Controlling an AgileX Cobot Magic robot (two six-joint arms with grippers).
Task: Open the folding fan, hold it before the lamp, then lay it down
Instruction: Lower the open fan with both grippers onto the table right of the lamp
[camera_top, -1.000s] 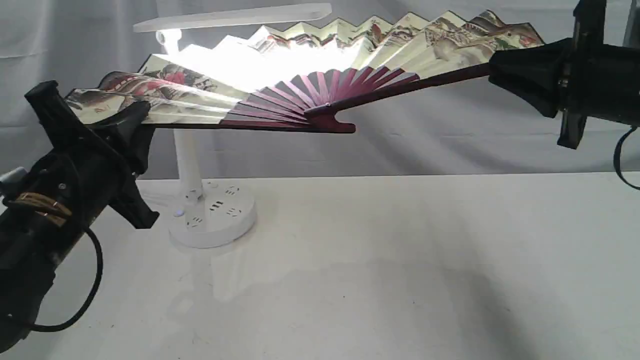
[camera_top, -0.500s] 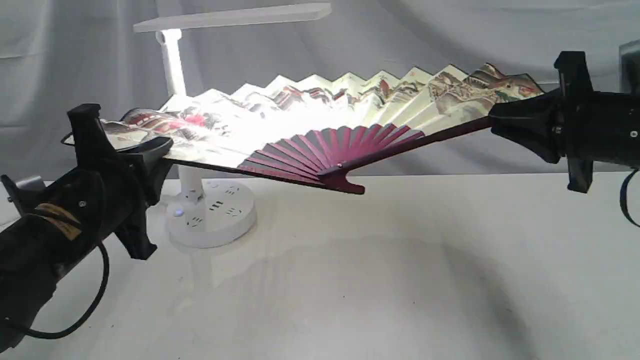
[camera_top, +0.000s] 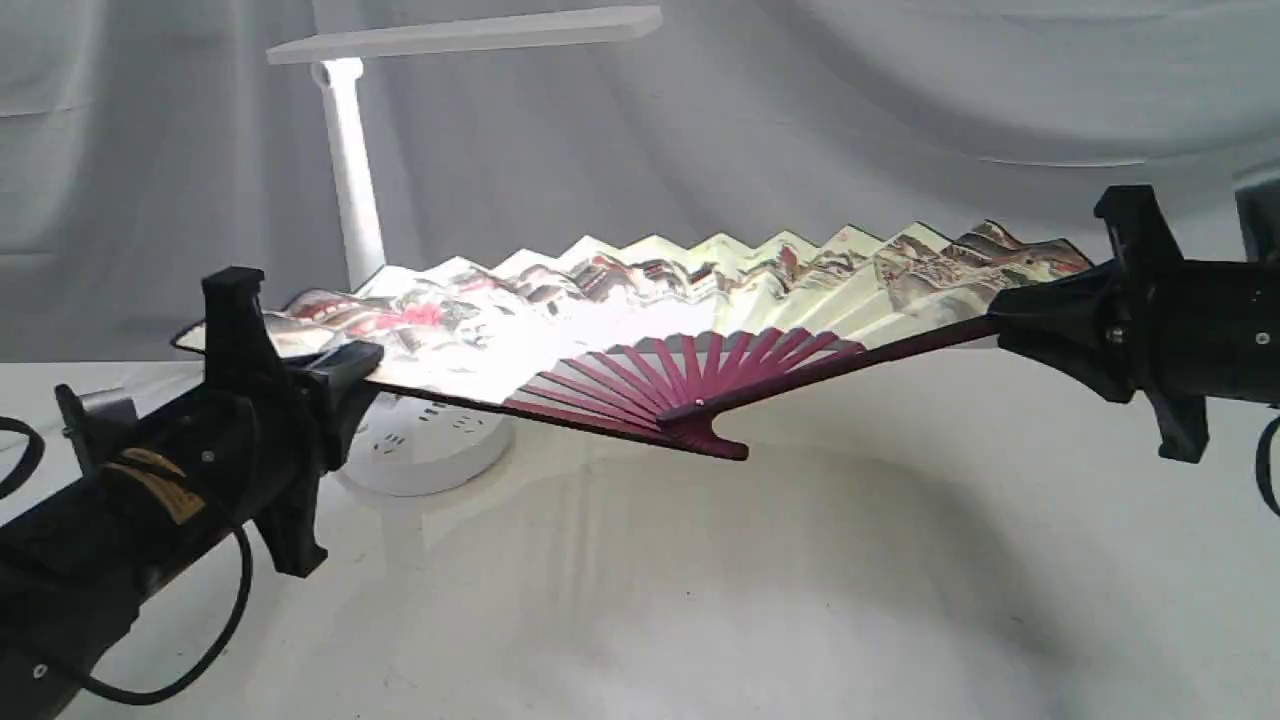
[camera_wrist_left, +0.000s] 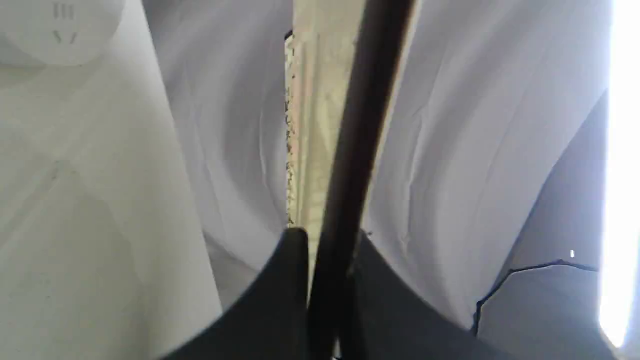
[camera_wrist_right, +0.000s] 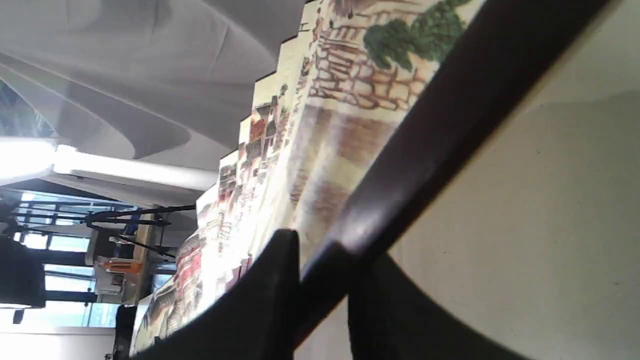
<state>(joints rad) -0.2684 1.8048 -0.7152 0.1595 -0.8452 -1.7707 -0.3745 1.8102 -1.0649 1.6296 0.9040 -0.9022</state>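
Observation:
The folding fan (camera_top: 640, 300) is spread fully open and hangs tilted, nearly flat, well above the table, with its maroon pivot (camera_top: 700, 432) lowest. My left gripper (camera_top: 345, 370) is shut on the fan's left guard (camera_wrist_left: 350, 150), and the left gripper (camera_wrist_left: 325, 250) shows its fingers pinching that dark strip. My right gripper (camera_top: 1000, 315) is shut on the right guard (camera_wrist_right: 440, 135), beside the painted leaf (camera_wrist_right: 325, 125). The lit white lamp (camera_top: 352, 170) stands behind the fan's left half. The lamp's round base (camera_top: 430, 455) is partly hidden under the leaf.
A white table (camera_top: 800, 600) spreads beneath the fan, and its shadow falls on it. Grey cloth (camera_top: 900, 120) hangs behind. A black cable (camera_top: 235, 610) loops under the left arm. The lamp head (camera_top: 460, 35) reaches out high above the fan.
Both arms have come down with the fan, from just under the lamp head to a height still well above the table. The leaf has tipped flatter, and the lamp's glow through it has faded.

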